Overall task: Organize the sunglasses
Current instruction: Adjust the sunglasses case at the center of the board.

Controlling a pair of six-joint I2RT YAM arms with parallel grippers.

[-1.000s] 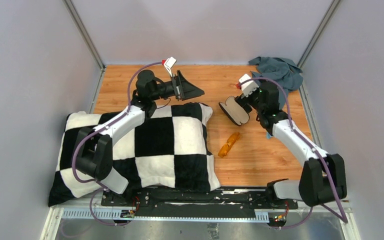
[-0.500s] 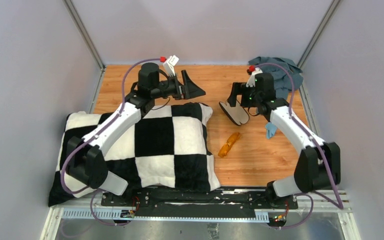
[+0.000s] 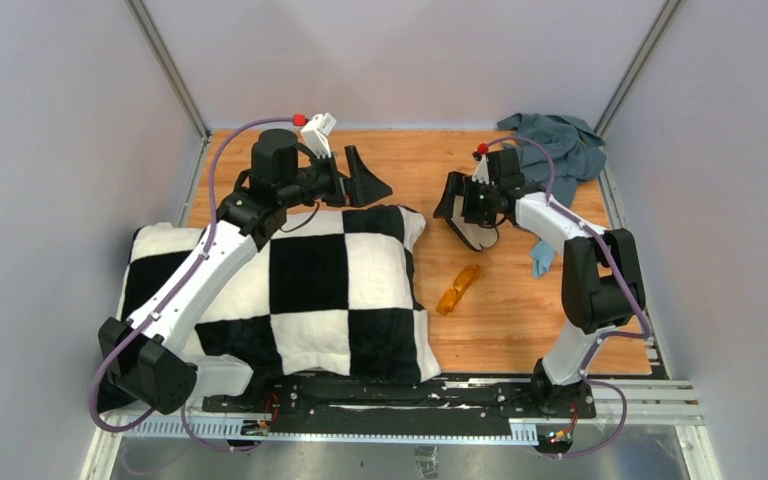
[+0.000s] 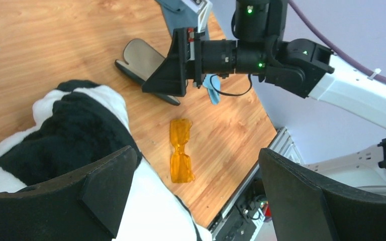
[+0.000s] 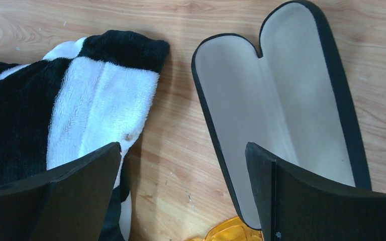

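One folded amber pair, the sunglasses (image 3: pixel 458 288), lies on the worktop (image 3: pixel 520 320), long axis 1 to 7 o'clock. The right hand (image 3: pixel 453 203), open and empty over the case (image 3: pixel 474 236), is nearer, sunglasses at its 6 o'clock; the left hand (image 3: pixel 368 183) gapes empty too.

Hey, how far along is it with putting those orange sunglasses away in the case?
Done: the black case lies open on the table, lining up. In hand: nothing; the right gripper hangs open over the case, the left gripper open by the pillow's far edge. Left: the sunglasses lie folded on the table beside the pillow, outside the case, so pickup, placing and closing all remain.
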